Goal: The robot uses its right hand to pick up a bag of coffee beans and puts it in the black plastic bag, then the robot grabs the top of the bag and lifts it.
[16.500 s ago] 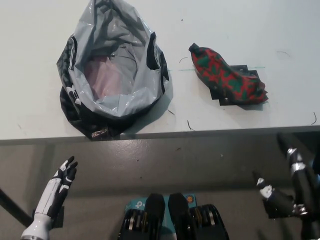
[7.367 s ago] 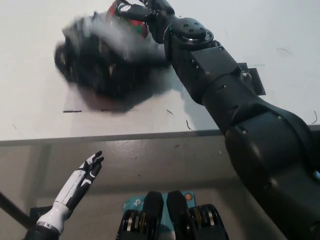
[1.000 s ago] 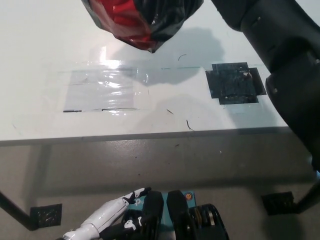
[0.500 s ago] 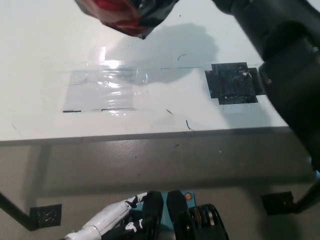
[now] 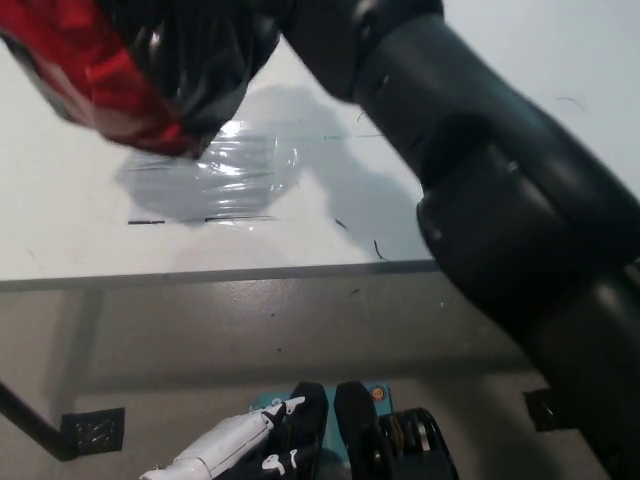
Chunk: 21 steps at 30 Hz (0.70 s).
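Right robot hand hidden above blurred black plastic bag [image 5: 190,60].

Black plastic bag [image 5: 215,60] hung above white table [image 5: 330,215], clear of surface, blurred. Red panel showed on its stretched side. Black right arm [image 5: 480,190] reached diagonally to bag top; hand itself out of frame. White left hand [image 5: 235,450] rested low, beside body.
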{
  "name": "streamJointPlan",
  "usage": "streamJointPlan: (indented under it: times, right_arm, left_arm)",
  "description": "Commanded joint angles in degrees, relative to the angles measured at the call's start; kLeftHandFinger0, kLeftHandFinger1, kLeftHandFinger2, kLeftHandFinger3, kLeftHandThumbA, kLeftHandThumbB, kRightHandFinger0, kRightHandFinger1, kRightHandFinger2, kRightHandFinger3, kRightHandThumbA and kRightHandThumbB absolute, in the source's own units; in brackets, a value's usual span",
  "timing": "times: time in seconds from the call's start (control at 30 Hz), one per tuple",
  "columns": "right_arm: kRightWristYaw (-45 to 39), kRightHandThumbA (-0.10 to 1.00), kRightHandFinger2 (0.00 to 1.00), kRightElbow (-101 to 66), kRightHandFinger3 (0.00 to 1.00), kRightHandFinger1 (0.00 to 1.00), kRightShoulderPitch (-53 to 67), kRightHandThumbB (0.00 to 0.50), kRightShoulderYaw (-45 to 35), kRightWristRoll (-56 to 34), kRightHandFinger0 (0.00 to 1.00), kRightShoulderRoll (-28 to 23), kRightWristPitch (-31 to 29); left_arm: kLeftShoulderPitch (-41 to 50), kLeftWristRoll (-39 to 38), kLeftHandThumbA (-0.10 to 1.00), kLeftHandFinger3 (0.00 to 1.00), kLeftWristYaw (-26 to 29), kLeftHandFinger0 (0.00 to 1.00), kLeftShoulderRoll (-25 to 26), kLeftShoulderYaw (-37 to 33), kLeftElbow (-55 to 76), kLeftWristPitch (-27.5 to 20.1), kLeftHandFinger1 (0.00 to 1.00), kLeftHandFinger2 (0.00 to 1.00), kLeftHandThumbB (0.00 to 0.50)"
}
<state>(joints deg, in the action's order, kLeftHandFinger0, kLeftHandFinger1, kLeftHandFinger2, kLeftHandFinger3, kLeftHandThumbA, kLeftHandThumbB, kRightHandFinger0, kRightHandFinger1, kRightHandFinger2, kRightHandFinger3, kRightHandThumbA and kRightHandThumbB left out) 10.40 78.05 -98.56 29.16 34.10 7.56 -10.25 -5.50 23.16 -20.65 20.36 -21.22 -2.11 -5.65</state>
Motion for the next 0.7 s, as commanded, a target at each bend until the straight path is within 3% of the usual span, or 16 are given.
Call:
streamJointPlan:
  times: [0.0,0.03,0.07,0.13,0.2,0.23,0.3,0.33,0.37,0.4,0.43,0.47,0.5,0.53,0.57,0.67]
  right_arm:
    - [6.1,-0.10,0.37,0.6,0.34,0.02,1.7,0.273,1.9,2.2,0.00,-0.8,-0.5]
    - [5.5,-0.10,0.42,0.9,0.49,0.03,3.0,0.277,2.4,2.4,0.00,-0.9,0.2]
    - [4.8,-0.10,0.48,1.0,0.49,0.06,4.3,0.282,3.0,2.7,0.00,-1.0,0.9]
    - [6.1,-0.10,0.48,1.2,0.38,0.06,6.4,0.291,4.2,3.6,0.00,-1.4,1.0]
    - [7.1,-0.10,0.61,1.6,0.23,0.15,8.9,0.296,5.9,5.0,0.00,-1.9,1.1]
    - [7.5,-0.10,0.69,1.7,0.22,0.21,10.4,0.307,6.9,5.8,0.03,-2.2,1.5]
    - [8.1,-0.10,0.77,1.6,0.31,0.27,11.4,0.304,7.7,6.2,0.04,-2.5,1.8]
    - [8.5,-0.10,0.83,1.6,0.47,0.32,12.0,0.295,8.3,6.6,0.10,-2.7,2.0]
    - [9.6,-0.10,0.72,1.7,0.47,0.33,13.7,0.273,9.0,7.0,0.11,-3.3,2.2]
    - [10.2,-0.10,0.72,1.7,0.47,0.33,14.4,0.273,9.1,6.9,0.11,-3.5,2.1]
    - [9.0,0.06,0.74,1.8,0.59,0.35,15.0,0.248,8.9,6.4,0.14,-3.7,2.8]
    - [5.0,0.34,1.00,2.2,0.91,0.66,14.9,0.275,8.5,5.6,0.37,-3.7,4.4]
    - [-1.9,0.56,1.00,2.5,1.00,1.00,14.8,0.361,6.4,2.9,0.68,-3.7,5.4]
    - [-7.3,0.64,1.00,2.5,1.00,1.00,14.6,0.395,4.2,0.2,1.00,-3.9,6.1]
    - [-10.1,0.70,1.00,2.4,1.00,1.00,14.4,0.473,3.3,-0.8,1.00,-4.2,6.4]
    - [-13.2,0.79,1.00,1.8,1.00,1.00,13.7,0.500,2.3,-1.2,1.00,-4.9,6.4]
  left_arm:
    - [-1.0,0.2,1.00,1.00,-1.2,0.94,1.0,0.0,2.2,0.2,0.97,1.00,0.266]
    - [-0.9,0.1,1.00,1.00,-1.1,0.94,0.9,0.0,2.2,0.1,0.97,1.00,0.277]
    - [-0.9,0.0,1.00,1.00,-1.1,0.96,0.9,0.1,2.2,-0.1,0.98,1.00,0.278]
    - [-1.0,0.0,1.00,1.00,-1.1,0.97,1.1,0.1,1.9,-0.5,1.00,1.00,0.280]
    - [-1.3,-0.1,1.00,1.00,-0.9,0.95,1.2,0.1,1.6,-1.3,0.99,1.00,0.280]
    - [-1.4,-0.1,1.00,1.00,-0.8,0.94,1.2,0.1,1.6,-1.5,0.97,1.00,0.280]
    - [-1.4,0.0,1.00,1.00,-0.8,0.92,1.2,0.1,1.5,-1.5,0.96,1.00,0.279]
    - [-1.3,0.2,1.00,1.00,-0.7,0.91,1.2,0.0,1.6,-1.3,0.95,1.00,0.283]
    - [-1.3,0.2,1.00,1.00,-0.9,0.90,1.1,0.0,1.6,-1.0,0.94,1.00,0.285]
    - [-1.3,0.1,1.00,1.00,-0.9,0.90,1.1,-0.1,1.5,-1.0,0.94,1.00,0.285]
    - [-1.3,0.0,1.00,1.00,-1.1,0.90,1.2,-0.1,1.5,-1.0,0.93,1.00,0.287]
    - [-1.5,0.1,1.00,1.00,-1.2,0.89,1.2,-0.2,1.5,-0.9,0.93,0.99,0.292]
    - [-1.6,0.1,1.00,1.00,-1.3,0.88,1.2,-0.2,1.5,-0.7,0.92,0.99,0.296]
    - [-1.9,0.3,1.00,1.00,-1.3,0.87,1.1,-0.3,1.3,-0.7,0.91,0.97,0.297]
    - [-2.1,0.5,1.00,1.00,-1.1,0.86,1.0,-0.3,1.0,-0.9,0.89,0.96,0.295]
    - [-2.0,0.7,1.00,1.00,-0.9,0.84,1.0,-0.3,1.0,-1.1,0.88,0.94,0.283]
